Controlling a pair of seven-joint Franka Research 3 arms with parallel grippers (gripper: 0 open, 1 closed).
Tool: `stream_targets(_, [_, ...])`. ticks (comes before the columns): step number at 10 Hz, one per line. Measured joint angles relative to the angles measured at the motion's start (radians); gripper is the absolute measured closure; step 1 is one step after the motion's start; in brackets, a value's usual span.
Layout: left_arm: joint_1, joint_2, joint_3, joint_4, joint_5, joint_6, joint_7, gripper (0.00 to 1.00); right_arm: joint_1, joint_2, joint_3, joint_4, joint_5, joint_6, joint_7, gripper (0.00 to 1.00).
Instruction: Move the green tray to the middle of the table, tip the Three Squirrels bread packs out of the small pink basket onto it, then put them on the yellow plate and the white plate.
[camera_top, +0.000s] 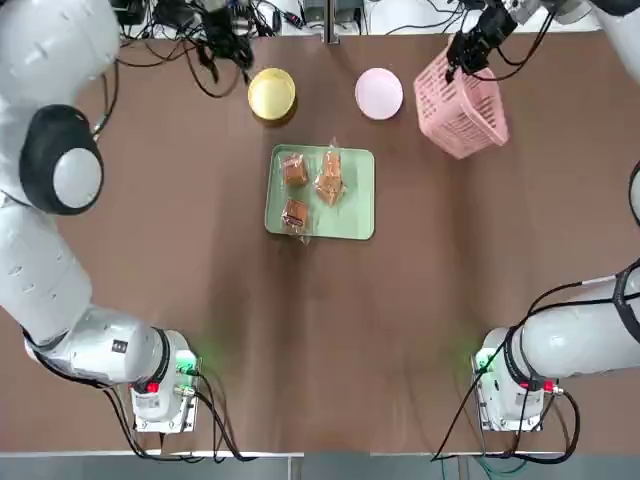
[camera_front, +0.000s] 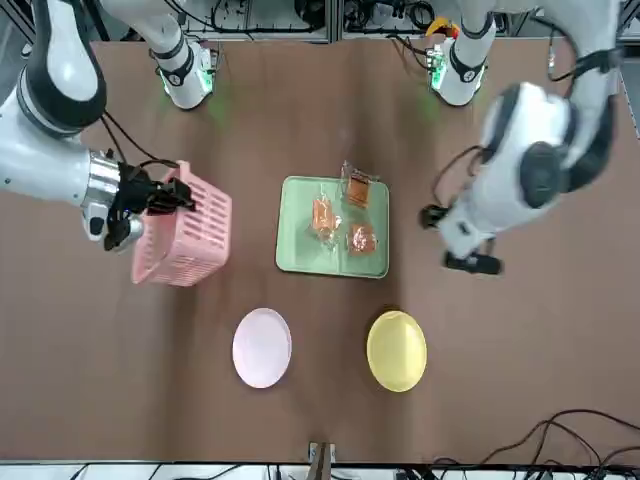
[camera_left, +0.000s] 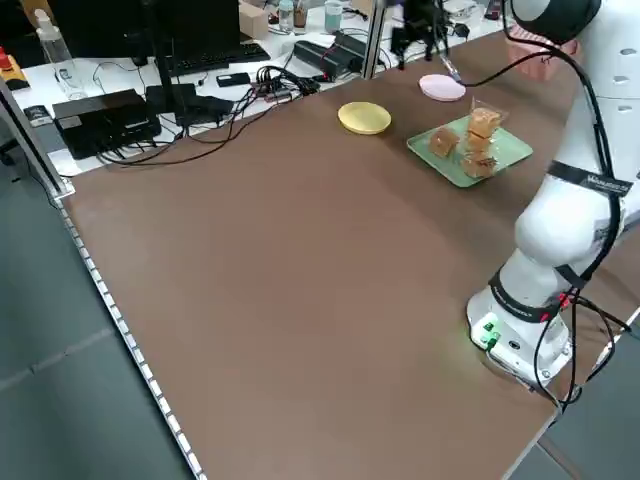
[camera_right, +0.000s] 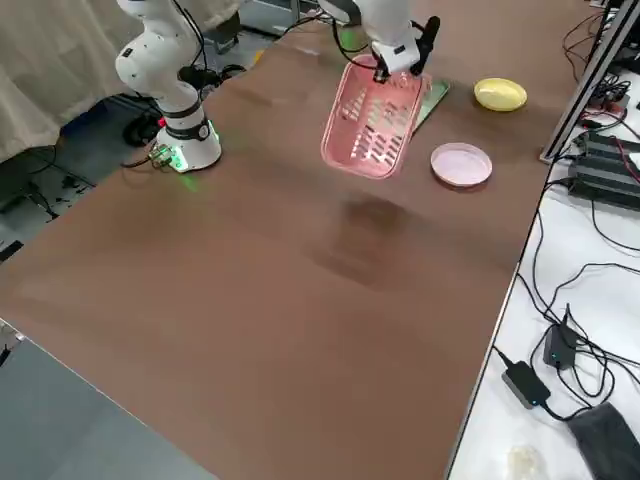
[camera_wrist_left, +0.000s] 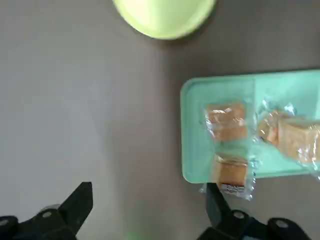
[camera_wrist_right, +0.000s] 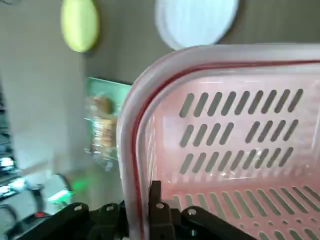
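Looks to me like the tipping is done: your tray (camera_top: 350, 224) sits mid-surface (camera_top: 400, 330) with the packs (camera_top: 330, 180) on it, and I can't see any left in the basket (camera_top: 462, 110). So I'd call the step in hand parking that basket. Your right tool (camera_wrist_right: 139, 201) is clenched on its rim, out to the right of the white plate (camera_top: 379, 94), and the basket hangs tilted, raised off the surface. Swing it a bit further right before lowering, cos it's near that plate and a low corner could nudge it. Level it, let the base settle flat, then let go and back straight off the rim; a slanted release could make it rock or drag. Meanwhile your left tool (camera_wrist_left: 149, 186) is wide open and holding nothing, over the surface just left of the tray. I'd start it on the pack nearest it, by the tray's near-left corner, since its wrapper pokes over the rim. Go for the bread, not the loose film, which would probably slip or swing, and squeeze gently. The yellow plate (camera_top: 271, 94) lies beyond the tray on the left, so that's your easy first drop. Careful with the packs bunched on the right, they might come up together.
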Motion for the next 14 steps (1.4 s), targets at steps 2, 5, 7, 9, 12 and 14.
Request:
stream_targets(2, [-0.129,0.061,0.0,-0.012,0.0,0.064,-0.123,0.0,0.0,0.0,-0.012,-0.027,-0.164,0.019,0.028,0.93])
stream_targets(5, [-0.165,0.075,0.002,-0.05,0.0,0.215,-0.233,0.0,0.003,-0.006,-0.022,-0.131,-0.296,0.12,0.113,0.93])
stream_targets(7, [-0.195,0.078,0.003,-0.128,0.014,0.335,-0.323,0.0,0.016,-0.045,-0.014,-0.219,-0.343,0.174,0.194,0.93])
stream_targets(9, [-0.212,0.099,0.003,-0.16,0.051,0.376,-0.41,0.0,0.023,-0.071,-0.009,-0.286,-0.377,0.212,0.256,0.93])
stream_targets(12, [-0.208,0.121,0.012,-0.18,0.064,0.427,-0.469,0.0,0.026,-0.073,0.024,-0.38,-0.409,0.332,0.27,0.93])
stream_targets(14, [-0.233,0.138,0.011,-0.244,0.086,0.532,-0.511,0.0,0.029,-0.073,0.067,-0.432,-0.416,0.4,0.276,0.93])
